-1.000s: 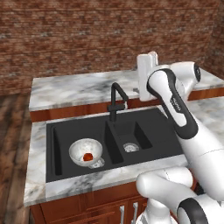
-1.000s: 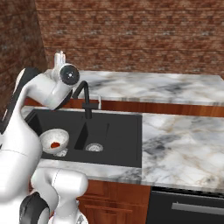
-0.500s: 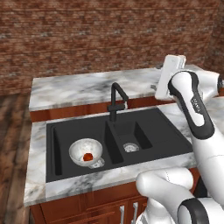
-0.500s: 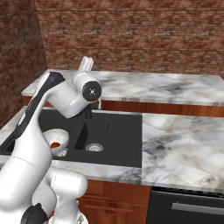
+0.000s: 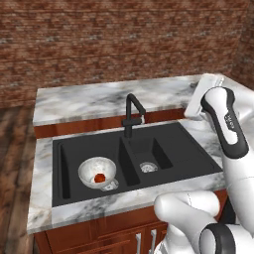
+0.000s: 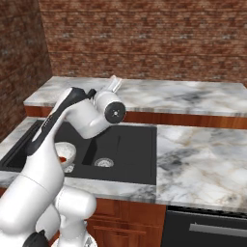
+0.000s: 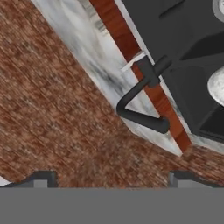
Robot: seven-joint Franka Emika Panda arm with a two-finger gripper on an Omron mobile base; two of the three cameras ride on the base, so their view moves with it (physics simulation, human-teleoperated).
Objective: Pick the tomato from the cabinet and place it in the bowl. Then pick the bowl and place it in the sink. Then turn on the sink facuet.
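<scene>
The bowl (image 5: 97, 172) sits upright in the larger, left basin of the black sink (image 5: 188, 149), its mouth facing up, and the tomato (image 5: 100, 176) lies inside it near the bottom. The bowl partly covers that basin's round steel drain. In the right base view the bowl (image 6: 65, 153) shows beside the robot's arm, with a bit of red in it.

The sink faucet (image 5: 132, 111) stands at the back edge of the sink, between the two basins. Its stem is upright and its arched spout reaches forward and to the right, over the smaller basin. In the hand view the faucet (image 7: 142, 101) lies across the middle, seen from above and rolled.

The tool (image 7: 109, 178) hangs over the marble bench (image 5: 89, 101), its jaws spread wide with nothing between them.
</scene>
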